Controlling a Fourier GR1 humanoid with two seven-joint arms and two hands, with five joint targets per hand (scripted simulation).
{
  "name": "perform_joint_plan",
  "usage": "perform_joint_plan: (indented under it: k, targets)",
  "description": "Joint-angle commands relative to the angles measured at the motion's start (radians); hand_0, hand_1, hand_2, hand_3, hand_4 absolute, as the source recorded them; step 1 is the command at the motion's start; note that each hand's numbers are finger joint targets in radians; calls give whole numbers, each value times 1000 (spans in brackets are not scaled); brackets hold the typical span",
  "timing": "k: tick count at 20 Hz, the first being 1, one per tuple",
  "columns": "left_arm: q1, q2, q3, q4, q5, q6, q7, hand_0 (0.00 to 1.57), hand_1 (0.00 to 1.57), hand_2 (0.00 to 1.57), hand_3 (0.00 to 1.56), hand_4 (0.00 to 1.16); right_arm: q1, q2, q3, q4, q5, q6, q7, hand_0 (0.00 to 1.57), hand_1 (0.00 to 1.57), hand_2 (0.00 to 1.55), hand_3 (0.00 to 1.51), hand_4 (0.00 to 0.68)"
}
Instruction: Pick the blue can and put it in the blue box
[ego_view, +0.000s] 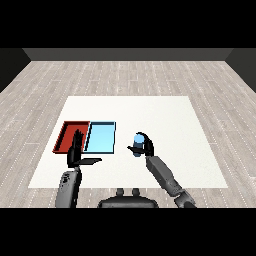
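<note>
Looking down on the white surface (165, 115), I see the right robot hand (146, 146) with its fingers curled round the blue can (138, 143), holding it above the surface, to the right of the blue tray (100, 138) and apart from it. The red tray (66, 136) lies touching the blue tray on its left side. My left robot hand (77, 152) is in front of the red tray, fingers straight, thumb spread wide toward the right, holding nothing.

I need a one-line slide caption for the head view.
Right hand holds the blue can beside the light blue tray; left hand open.
</note>
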Motion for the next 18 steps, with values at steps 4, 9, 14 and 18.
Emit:
perform_joint_plan:
  k: [4,9,14,18]
  targets:
    - [-39,-14,-15,56,-42,31,-25,0,0,0,0,0,-68,1,-45,98,26,-16,21,1461,1461,1455,1438,543]
    - [22,-46,-67,-27,-66,49,5,0,0,0,0,0,15,0,36,-44,46,-61,-17,1462,1462,1462,1311,453]
    - [31,4,-11,22,-6,-25,-58,0,0,0,0,0,-24,0,70,-149,134,-154,30,1451,1451,1470,1345,486]
    - [-42,-16,-46,8,-21,-5,44,0,0,0,0,0,45,-2,92,-307,216,-165,80,1459,1459,1480,1354,518]
